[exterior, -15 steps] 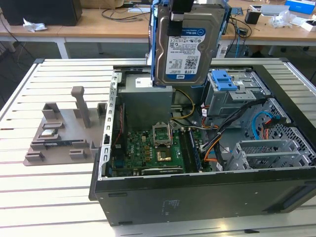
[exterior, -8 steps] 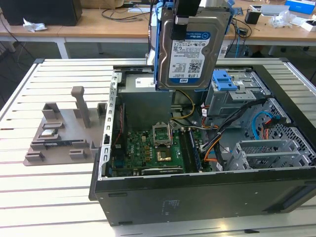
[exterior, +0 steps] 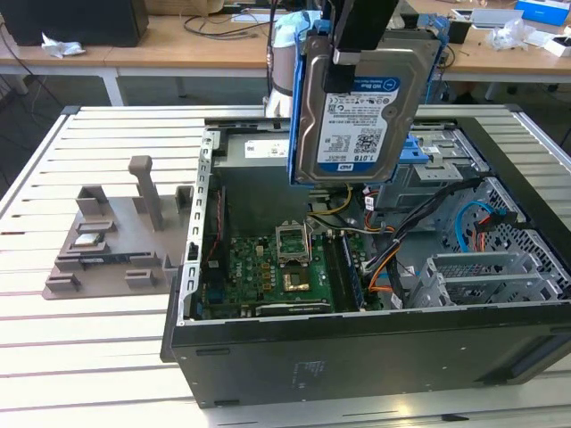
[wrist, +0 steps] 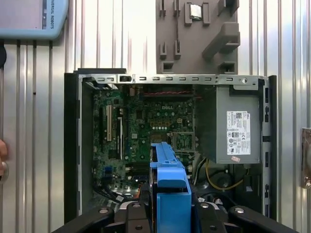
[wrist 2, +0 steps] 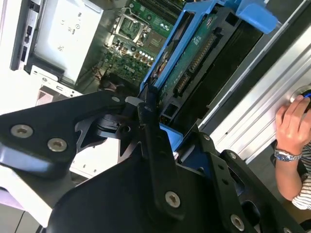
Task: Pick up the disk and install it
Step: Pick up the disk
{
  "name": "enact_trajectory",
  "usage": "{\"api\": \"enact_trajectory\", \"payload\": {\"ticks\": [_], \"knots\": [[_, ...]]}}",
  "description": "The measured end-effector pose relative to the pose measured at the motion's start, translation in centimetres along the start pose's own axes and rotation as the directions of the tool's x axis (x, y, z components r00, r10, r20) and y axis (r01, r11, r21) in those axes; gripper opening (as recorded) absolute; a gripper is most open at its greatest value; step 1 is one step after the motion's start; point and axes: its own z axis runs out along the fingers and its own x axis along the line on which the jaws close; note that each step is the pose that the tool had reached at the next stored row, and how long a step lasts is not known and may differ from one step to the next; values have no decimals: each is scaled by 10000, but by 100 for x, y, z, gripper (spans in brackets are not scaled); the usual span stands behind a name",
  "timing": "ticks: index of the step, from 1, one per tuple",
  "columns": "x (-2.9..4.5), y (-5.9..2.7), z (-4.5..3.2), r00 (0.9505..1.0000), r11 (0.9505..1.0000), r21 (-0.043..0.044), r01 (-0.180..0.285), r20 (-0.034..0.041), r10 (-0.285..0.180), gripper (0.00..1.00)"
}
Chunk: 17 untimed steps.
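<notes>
**Disk held on edge above the open computer case**

The disk (exterior: 355, 111) hangs upright in the air over the open computer case (exterior: 357, 357), clear of everything inside it. Its silver face and white-and-blue label are turned towards the exterior view, and a blue plastic carrier frame runs down both long edges. The gripper (exterior: 351, 49) pinches it from above: one black finger lies across the upper part of the silver face. In the second wrist view the black fingers (wrist 2: 148, 114) are pressed against the disk's (wrist 2: 194, 58) near end, with its green circuit side showing. In the first wrist view the blue frame (wrist: 170, 179) juts out from the gripper (wrist: 170, 216) over the green motherboard (wrist: 146, 126), beside the gray power supply (wrist: 238, 131).

The case lies on its side on a table (exterior: 89, 357) of pale metal slats. To the exterior view's left of the case sits a gray fixture tray (exterior: 116, 241) carrying a small silver chip (exterior: 86, 239). Wooden desks (exterior: 178, 49) with cables stand behind. A person's hand (wrist 2: 291, 121), with a wristwatch (wrist 2: 284, 155), rests at the table edge.
</notes>
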Motion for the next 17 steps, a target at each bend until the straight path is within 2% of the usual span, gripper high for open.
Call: {"api": "enact_trajectory", "payload": {"ticks": [9, 13, 17], "knots": [[216, -87, 12, 10000, 10000, -1, -1, 0, 1, 37], [241, -205, 16, 10000, 10000, -10, -1, 0, 1, 37], [252, -401, 17, 10000, 10000, -41, -1, 0, 1, 37]]}}
